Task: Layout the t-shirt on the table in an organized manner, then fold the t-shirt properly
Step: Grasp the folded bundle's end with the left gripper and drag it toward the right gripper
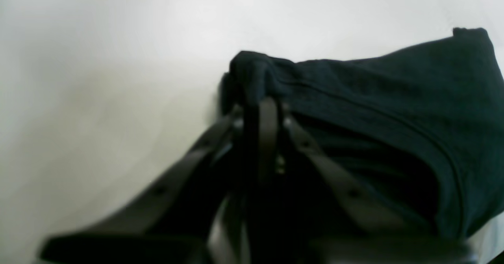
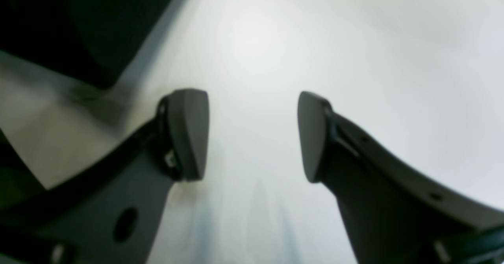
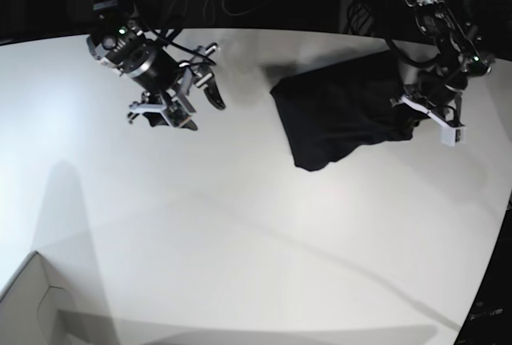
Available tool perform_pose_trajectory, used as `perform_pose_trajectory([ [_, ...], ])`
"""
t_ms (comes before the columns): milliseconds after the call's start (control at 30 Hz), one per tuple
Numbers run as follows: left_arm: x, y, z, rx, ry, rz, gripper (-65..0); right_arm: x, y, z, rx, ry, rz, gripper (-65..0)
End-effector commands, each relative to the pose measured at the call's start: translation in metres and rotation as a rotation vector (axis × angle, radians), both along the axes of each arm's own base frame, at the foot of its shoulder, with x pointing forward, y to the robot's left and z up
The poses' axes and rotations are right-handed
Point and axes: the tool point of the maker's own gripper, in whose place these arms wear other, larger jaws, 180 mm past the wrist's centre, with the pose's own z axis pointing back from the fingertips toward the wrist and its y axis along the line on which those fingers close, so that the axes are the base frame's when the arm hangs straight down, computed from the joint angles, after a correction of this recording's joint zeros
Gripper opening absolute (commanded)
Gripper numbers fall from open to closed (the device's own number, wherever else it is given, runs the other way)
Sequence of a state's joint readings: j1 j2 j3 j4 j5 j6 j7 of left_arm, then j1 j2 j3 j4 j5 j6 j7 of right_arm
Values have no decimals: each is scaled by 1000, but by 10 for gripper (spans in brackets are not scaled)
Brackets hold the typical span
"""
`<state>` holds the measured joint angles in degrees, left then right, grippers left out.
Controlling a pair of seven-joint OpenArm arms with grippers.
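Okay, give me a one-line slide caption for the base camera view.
Left gripper at the edge of the bunched black t-shirt on the white table; right gripper hangs open, empty.

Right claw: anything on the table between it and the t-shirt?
Nothing visible. Only bare white table lies between the open right claw and the black t-shirt, whose far side is at the left claw.

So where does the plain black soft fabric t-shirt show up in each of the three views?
Left wrist: t-shirt fills the right half, its edge at the left claw.
Right wrist: only a blurred dark shape at upper left; cannot tell if it is the shirt.
Base: upper right.
Shared landmark: large smooth white table.
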<state>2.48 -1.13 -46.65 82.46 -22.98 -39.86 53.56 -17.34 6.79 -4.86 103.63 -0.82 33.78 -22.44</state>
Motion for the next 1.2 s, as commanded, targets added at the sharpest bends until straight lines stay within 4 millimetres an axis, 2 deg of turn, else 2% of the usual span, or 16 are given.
perform_pose_trajectory([
  [0, 2, 5, 9, 13, -33, 3, -494, 6, 3, 16, 31, -53, 5, -287],
  [133, -4, 6, 7, 20, -22, 2, -284, 8, 4, 24, 33, -74, 7, -287],
  [233, -9, 7, 11, 39, -27, 1, -198, 9, 4, 27, 34, -85, 8, -287],
  [467, -19, 4, 40, 37, -115, -6, -187, 7, 5, 29, 35, -86, 9, -287],
  [667, -44, -9, 54, -69, -172, -3, -187, 5, 5, 33, 36, -97, 10, -287],
  [800, -60, -24, 46, -147, -157, 19, -184, 7, -5, 33, 24, -98, -17, -287],
  [933, -68, -38, 37, -192, -139, 44, -184, 3, -8, 29, 21, -85, -24, -287],
  [1167, -74, -43, 27, -231, -119, 71, -184, -3, -8, 25, 21, -67, -24, -287],
])
